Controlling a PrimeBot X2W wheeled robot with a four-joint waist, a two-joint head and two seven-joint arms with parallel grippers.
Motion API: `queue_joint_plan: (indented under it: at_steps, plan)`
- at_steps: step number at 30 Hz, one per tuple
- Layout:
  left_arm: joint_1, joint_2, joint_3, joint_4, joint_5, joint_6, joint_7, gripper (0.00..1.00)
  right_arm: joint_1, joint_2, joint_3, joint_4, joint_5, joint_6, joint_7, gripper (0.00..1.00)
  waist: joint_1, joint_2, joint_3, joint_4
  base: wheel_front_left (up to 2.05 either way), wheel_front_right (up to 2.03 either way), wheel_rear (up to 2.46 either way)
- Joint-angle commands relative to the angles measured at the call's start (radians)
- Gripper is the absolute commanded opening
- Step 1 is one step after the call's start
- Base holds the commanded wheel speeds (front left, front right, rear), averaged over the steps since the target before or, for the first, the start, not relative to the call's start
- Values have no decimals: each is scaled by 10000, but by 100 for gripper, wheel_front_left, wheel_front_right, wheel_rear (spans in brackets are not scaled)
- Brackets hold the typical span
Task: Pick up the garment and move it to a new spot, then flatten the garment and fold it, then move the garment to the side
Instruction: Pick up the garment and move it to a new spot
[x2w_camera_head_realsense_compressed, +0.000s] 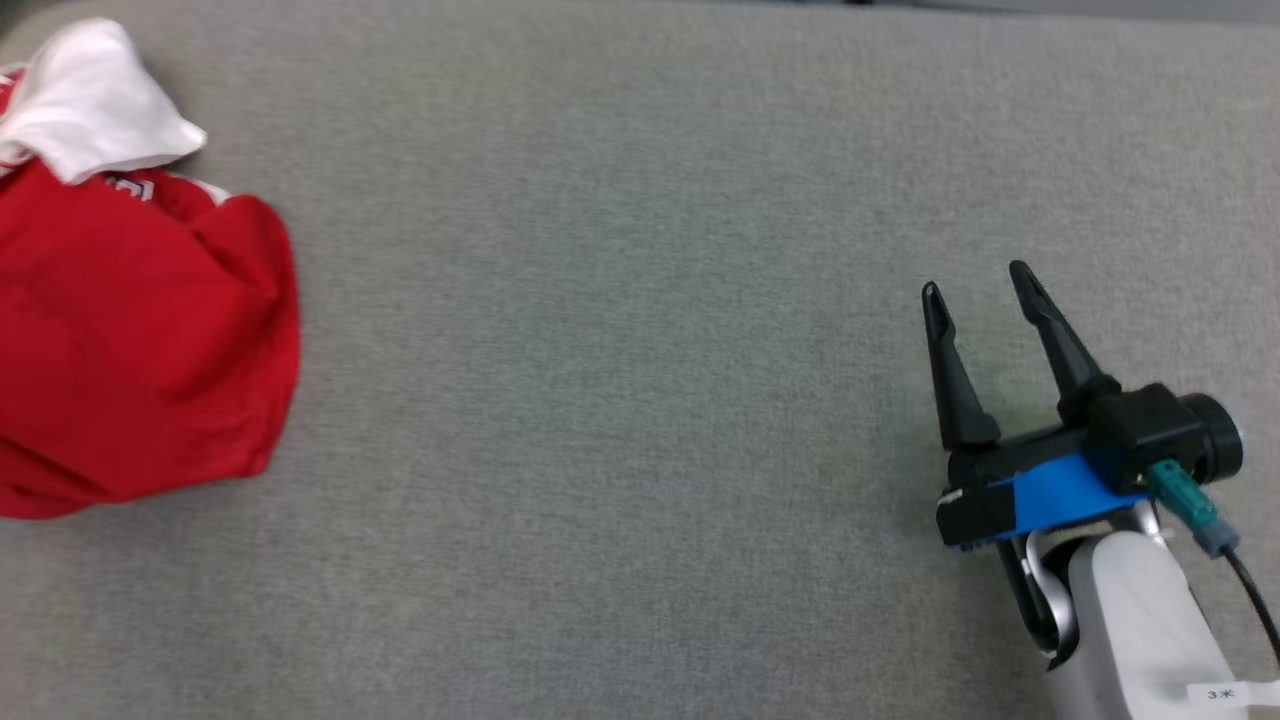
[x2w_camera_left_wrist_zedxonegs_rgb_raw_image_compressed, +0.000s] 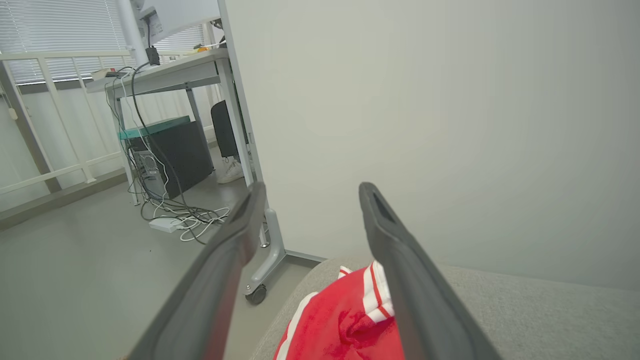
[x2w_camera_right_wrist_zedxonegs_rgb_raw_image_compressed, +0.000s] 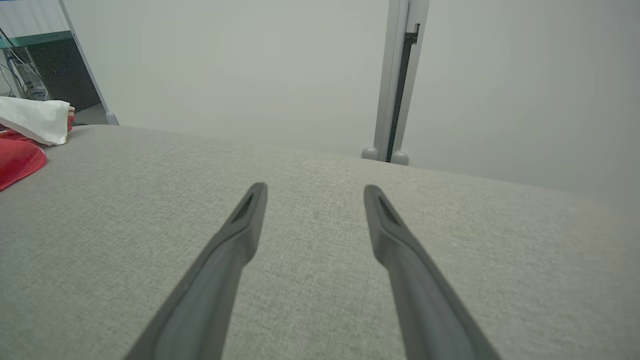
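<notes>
Hard against the left edge of the grey cushion (x2w_camera_head_realsense_compressed: 620, 400) lies the garment (x2w_camera_head_realsense_compressed: 140, 330), a crumpled red heap with white bunched at its far end. It is neither flat nor folded, so I'd judge the first pick-up to be the step in hand. The heap seems to run near to far along that edge (part of it is cut off at the left of the head view, so I cannot tell its full width). The left gripper (x2w_camera_left_wrist_zedxonegs_rgb_raw_image_compressed: 312, 189) hangs close by and a little above it, both fingers spread wide with nothing between them. Looking along those fingers, the red cloth with its white stripes lies low between them, partly behind the right finger and, as far as I can see, untouched. Next comes a broad bare stretch of cushion. At the near right stands the right gripper (x2w_camera_head_realsense_compressed: 975, 279), likewise spread and empty, its fingers pointing far and a touch left, well apart from the garment. From that wrist the garment is a small red and white patch away to the far left. The garment lies leftward and the left arm is much the nearer, so it would need only dip onto the heap, while the right would have to cross the whole cushion.
</notes>
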Motion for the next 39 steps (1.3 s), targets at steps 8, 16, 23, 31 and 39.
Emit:
queue_joint_plan:
  at_steps: [8,16,23,31,39]
  plan:
    - [-1091,655,-354,1866,-311,-354,819,100,-146,-46,-249,-619,-210,1,282,100,-2,-1,722,-450,0,0,0]
    - [-1541,415,-1227,3747,-865,-582,2060,100,-141,-46,-339,-785,-409,1,326,100,-2,-1,836,-431,0,0,0]
    - [-1555,149,-1800,4672,-1616,-612,3096,100,-365,-48,-228,-519,-386,1,224,100,-2,-1,771,-526,0,0,0]
    - [-1624,761,-2474,4537,-1861,-585,2252,0,-334,-45,-162,-189,-224,1,56,100,-2,-1,330,-641,0,0,0]
    - [-2070,1325,-2976,4092,-1719,-586,1077,0,-98,-46,-30,233,200,1,-133,100,-2,-1,-456,-749,0,0,0]
